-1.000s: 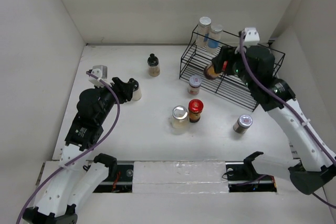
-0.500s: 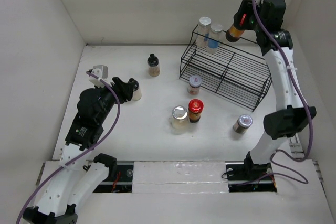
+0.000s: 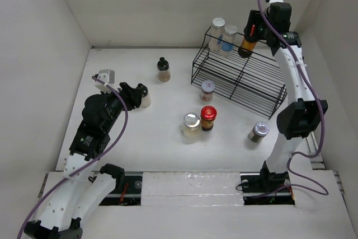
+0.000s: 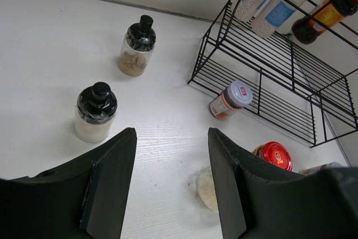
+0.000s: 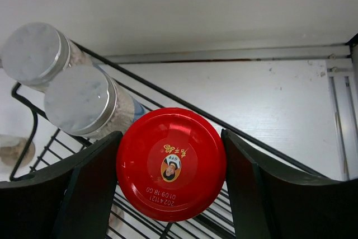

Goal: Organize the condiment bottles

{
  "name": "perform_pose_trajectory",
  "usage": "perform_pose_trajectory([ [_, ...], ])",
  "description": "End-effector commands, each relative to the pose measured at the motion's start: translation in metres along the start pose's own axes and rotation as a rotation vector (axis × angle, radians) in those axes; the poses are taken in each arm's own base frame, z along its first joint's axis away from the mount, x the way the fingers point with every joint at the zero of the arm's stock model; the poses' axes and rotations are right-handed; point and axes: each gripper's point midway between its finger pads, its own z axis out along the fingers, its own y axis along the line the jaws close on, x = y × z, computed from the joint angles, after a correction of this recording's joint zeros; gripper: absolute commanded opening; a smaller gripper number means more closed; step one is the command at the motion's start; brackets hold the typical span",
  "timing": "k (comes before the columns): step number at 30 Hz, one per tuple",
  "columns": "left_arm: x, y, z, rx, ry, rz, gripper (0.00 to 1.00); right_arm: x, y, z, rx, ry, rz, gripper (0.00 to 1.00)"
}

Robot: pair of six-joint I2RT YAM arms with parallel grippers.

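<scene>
My right gripper is shut on the red cap of a dark bottle. It holds the bottle at the top tier of the black wire rack, just right of two silver-capped jars. My left gripper is open and empty, beside a black-capped jar of white powder. Another black-capped jar stands farther back. A white-capped jar, a red-capped dark jar, a silver-capped clear jar and a silver-capped dark jar stand on the table.
The rack also shows in the left wrist view, with the held bottle tilted at its upper rail. White walls close the table at the left, back and right. The right arm reaches high over the rack's right end.
The right gripper carried the red-capped bottle back from above the rack's front, high over the top tier, then down and left beside the two silver-capped jars. The left arm has not moved.
</scene>
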Motion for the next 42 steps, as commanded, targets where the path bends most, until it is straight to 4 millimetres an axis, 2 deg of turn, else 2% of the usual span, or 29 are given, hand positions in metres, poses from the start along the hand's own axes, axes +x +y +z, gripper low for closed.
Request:
perform_pose_trajectory([
  [1, -0.012, -0.005, -0.002, 0.024, -0.041, 0.007, 0.5, -0.051, 0.018, -0.011, -0.053, -0.195, -0.021, 0.5],
  [2, -0.012, -0.005, -0.002, 0.024, -0.041, 0.007, 0.5, -0.044, 0.021, -0.005, -0.05, -0.184, -0.022, 0.5],
  [3, -0.012, -0.005, -0.002, 0.024, -0.041, 0.007, 0.5, -0.048, 0.021, -0.005, -0.051, -0.198, -0.022, 0.5],
  [4, -0.012, -0.005, -0.002, 0.024, -0.041, 0.007, 0.5, -0.038, 0.02, 0.003, -0.049, -0.175, -0.023, 0.5],
  [5, -0.012, -0.005, -0.002, 0.024, -0.041, 0.007, 0.5, -0.031, 0.026, 0.009, -0.059, -0.16, -0.026, 0.54],
  [6, -0.012, -0.005, -0.002, 0.024, -0.041, 0.007, 0.5, -0.032, 0.022, 0.009, -0.032, -0.163, -0.024, 0.55],
  [9, -0.012, -0.005, -0.002, 0.024, -0.041, 0.007, 0.5, -0.025, 0.025, 0.013, -0.03, -0.143, -0.027, 0.63],
  [11, -0.012, -0.005, -0.002, 0.024, -0.041, 0.007, 0.5, -0.028, 0.026, 0.014, -0.03, -0.145, -0.027, 0.68],
  [14, -0.014, -0.006, -0.004, 0.028, -0.05, 0.007, 0.5, -0.035, 0.027, 0.009, -0.031, -0.154, -0.026, 0.82],
  [17, -0.014, -0.006, -0.004, 0.028, -0.05, 0.007, 0.5, -0.04, 0.027, 0.002, -0.031, -0.148, -0.027, 0.89],
  [19, -0.016, -0.007, -0.006, 0.031, -0.058, 0.007, 0.5, -0.061, 0.032, -0.022, -0.036, -0.2, -0.035, 0.93],
  [21, -0.016, -0.007, -0.006, 0.031, -0.058, 0.007, 0.5, -0.058, 0.036, -0.034, -0.011, -0.211, -0.045, 0.93],
  [22, -0.015, -0.009, -0.007, 0.041, -0.054, 0.007, 0.5, -0.071, 0.039, -0.062, -0.013, -0.258, -0.041, 0.91],
  [23, -0.015, -0.009, -0.007, 0.041, -0.054, 0.007, 0.5, -0.068, 0.045, -0.074, -0.03, -0.267, -0.044, 0.83],
  [24, -0.015, -0.009, -0.007, 0.041, -0.054, 0.007, 0.5, -0.07, 0.068, -0.088, -0.083, -0.316, -0.047, 0.71],
  [25, -0.015, -0.009, -0.007, 0.041, -0.054, 0.007, 0.5, -0.041, 0.075, -0.105, -0.106, -0.294, -0.044, 0.37],
  [26, -0.015, -0.009, -0.007, 0.041, -0.054, 0.007, 0.5, -0.026, 0.086, -0.114, -0.128, -0.297, -0.033, 0.21],
  [27, -0.014, -0.01, -0.007, 0.051, -0.049, 0.008, 0.5, -0.013, 0.121, -0.127, -0.22, -0.326, -0.041, 0.13],
  [28, -0.014, -0.01, -0.007, 0.051, -0.049, 0.008, 0.5, 0.036, 0.128, -0.132, -0.243, -0.261, -0.049, 0.09],
  [29, -0.014, -0.01, -0.007, 0.051, -0.049, 0.008, 0.5, 0.058, 0.139, -0.137, -0.272, -0.235, -0.063, 0.12],
  [30, -0.014, -0.01, -0.007, 0.051, -0.049, 0.008, 0.5, 0.084, 0.165, -0.15, -0.344, -0.194, -0.082, 0.21],
  [31, -0.014, -0.01, -0.007, 0.051, -0.049, 0.008, 0.5, 0.109, 0.173, -0.157, -0.38, -0.14, -0.108, 0.35],
  [32, -0.015, -0.009, -0.007, 0.043, -0.053, 0.007, 0.5, 0.138, 0.173, -0.167, -0.401, -0.088, -0.134, 0.63],
  [33, -0.012, -0.008, -0.004, 0.037, -0.042, 0.007, 0.5, 0.155, 0.175, -0.175, -0.413, -0.054, -0.154, 0.76],
  [34, -0.012, -0.008, -0.004, 0.037, -0.042, 0.007, 0.5, 0.181, 0.179, -0.186, -0.431, 0.023, -0.18, 0.86],
  [35, -0.011, -0.01, -0.004, 0.048, -0.037, 0.008, 0.5, 0.192, 0.176, -0.195, -0.436, 0.059, -0.174, 0.94],
  [36, -0.011, -0.01, -0.004, 0.049, -0.037, 0.008, 0.5, 0.205, 0.173, -0.2, -0.433, 0.104, -0.183, 0.99],
  [39, -0.013, -0.011, -0.004, 0.052, -0.045, 0.008, 0.5, 0.24, 0.167, -0.205, -0.419, 0.2, -0.2, 0.99],
  [42, -0.011, -0.011, -0.002, 0.057, -0.033, 0.008, 0.5, 0.263, 0.164, -0.195, -0.387, 0.261, -0.215, 0.99],
])
